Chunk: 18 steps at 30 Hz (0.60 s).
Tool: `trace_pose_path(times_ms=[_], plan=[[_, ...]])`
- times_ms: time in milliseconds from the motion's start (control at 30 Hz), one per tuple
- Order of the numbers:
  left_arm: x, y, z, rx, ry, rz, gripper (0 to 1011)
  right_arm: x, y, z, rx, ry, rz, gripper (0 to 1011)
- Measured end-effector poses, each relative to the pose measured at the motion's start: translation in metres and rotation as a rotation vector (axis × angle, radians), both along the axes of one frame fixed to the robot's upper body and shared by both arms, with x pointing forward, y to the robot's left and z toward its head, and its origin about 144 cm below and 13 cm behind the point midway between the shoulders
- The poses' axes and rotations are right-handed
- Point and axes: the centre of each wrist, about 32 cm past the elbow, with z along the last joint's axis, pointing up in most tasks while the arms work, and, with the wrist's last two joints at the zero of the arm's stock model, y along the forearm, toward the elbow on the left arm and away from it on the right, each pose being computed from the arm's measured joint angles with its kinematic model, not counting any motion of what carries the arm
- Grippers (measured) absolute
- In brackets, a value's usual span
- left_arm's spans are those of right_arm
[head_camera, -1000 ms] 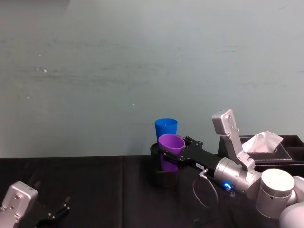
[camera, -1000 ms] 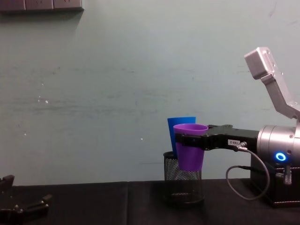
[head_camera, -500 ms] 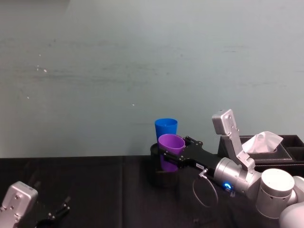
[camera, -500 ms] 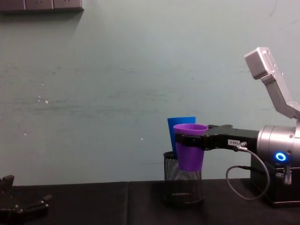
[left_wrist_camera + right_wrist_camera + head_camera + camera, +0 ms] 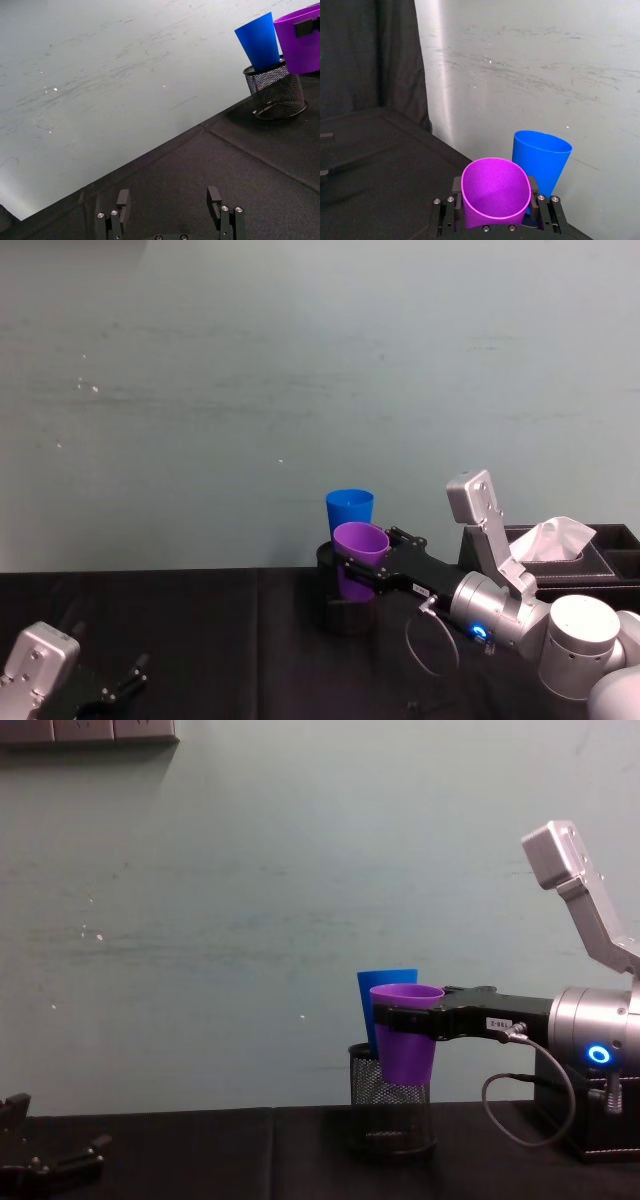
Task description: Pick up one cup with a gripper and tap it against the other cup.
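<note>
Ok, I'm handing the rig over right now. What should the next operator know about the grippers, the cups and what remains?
Right gripper: shut on the purple cup, holding it upright in the air.
Left gripper: open and holding nothing, parked low over the black table on the robot's left.
Blue cup: stands in the mesh pen holder, just behind the purple cup. I cannot tell whether they touch.
Done: pick-up.
Left: tap the purple cup against the blue cup.

Black table (image 5: 200, 640) carries mesh holder (image 5: 392, 1105) and tissue box (image 5: 612, 566)
</note>
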Motion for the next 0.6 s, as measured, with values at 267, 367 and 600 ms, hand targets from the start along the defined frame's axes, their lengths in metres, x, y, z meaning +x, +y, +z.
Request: trace_pose_path(times_ms=[267,367,600], plan=[[0.0,0.0,0.0,0.0,0.0,0.0,1000,0.0,0.0,0.0,0.0,0.0,0.0,736],[0.0,0.0,0.0,0.0,0.0,0.0,1000,0.0,0.0,0.0,0.0,0.0,0.0,736],[0.0,0.0,0.0,0.0,0.0,0.0,1000,0.0,0.0,0.0,0.0,0.0,0.0,736]])
